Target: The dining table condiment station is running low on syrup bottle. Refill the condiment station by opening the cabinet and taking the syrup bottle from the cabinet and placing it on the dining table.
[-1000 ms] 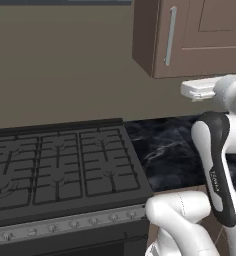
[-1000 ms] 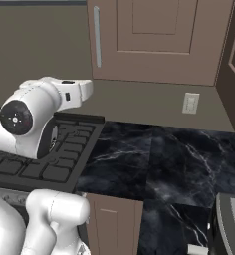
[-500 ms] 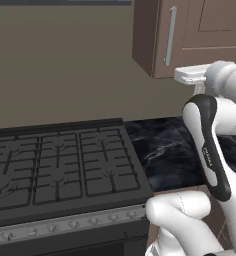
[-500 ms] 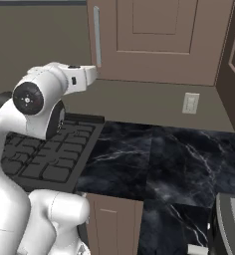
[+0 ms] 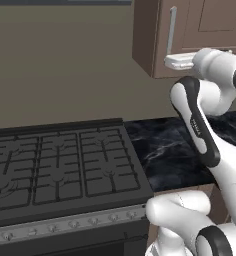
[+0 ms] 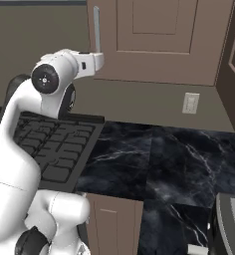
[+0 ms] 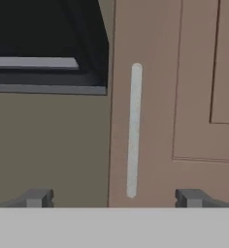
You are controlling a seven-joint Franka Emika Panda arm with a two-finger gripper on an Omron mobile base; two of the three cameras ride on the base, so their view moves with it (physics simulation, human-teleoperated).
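The cabinet (image 5: 205,30) is a brown wooden wall unit, and its panelled door (image 7: 184,97) is shut. Its long vertical silver bar handle (image 7: 133,131) stands near the door's left edge. My gripper (image 7: 114,198) is open, its two dark fingertips (image 7: 36,197) set wide apart. It sits just below the lower end of the handle, not touching it. In the base views the white hand (image 6: 92,62) is held up beside the bottom of the handle (image 6: 96,30). The syrup bottle is hidden behind the shut door. The dining table is out of view.
A black gas stove (image 5: 55,170) lies below and to the left. Beside it is a black veined marble counter (image 6: 154,164) with a wall outlet (image 6: 190,103) above it. A dark range hood (image 7: 48,48) hangs left of the cabinet.
The arm has lifted the hand from below the cabinet up to the lower end of the door handle. The gripper has stayed open.
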